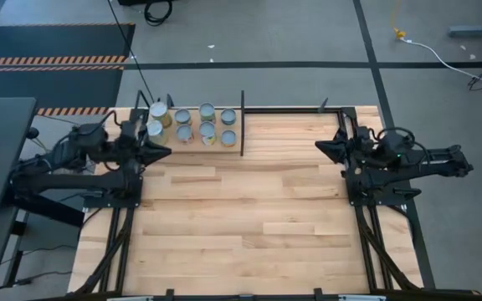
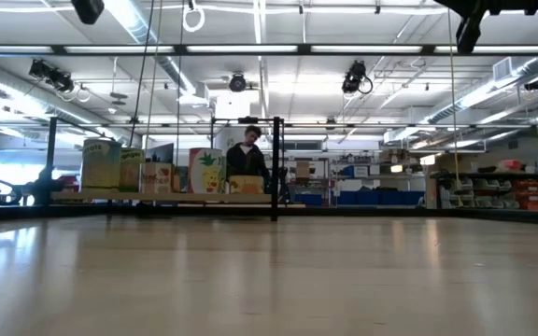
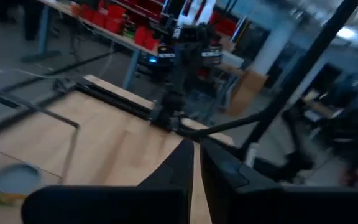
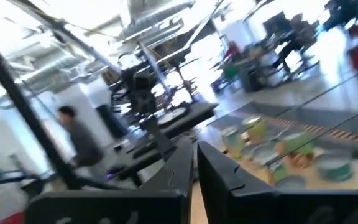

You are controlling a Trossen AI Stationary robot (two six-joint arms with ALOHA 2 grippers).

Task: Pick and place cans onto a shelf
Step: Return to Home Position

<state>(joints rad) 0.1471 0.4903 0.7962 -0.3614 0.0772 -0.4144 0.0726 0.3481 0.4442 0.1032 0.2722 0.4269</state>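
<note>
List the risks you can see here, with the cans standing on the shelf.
The left end effector sits close beside the shelf; a swing of that arm might clip the nearest can. The cans stand tightly packed, so one knock could topple several. The right end effector is well away.

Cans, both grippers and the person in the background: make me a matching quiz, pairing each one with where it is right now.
Things:
1. cans
2. left gripper
3. right gripper
4. person

Places:
A. at the right edge of the table, well away from the shelf
B. in the room beyond the table
C. standing on the shelf, at the table's far-left corner
D. at the table's left edge, right beside the shelf

Pairs: 1-C, 2-D, 3-A, 4-B
</note>
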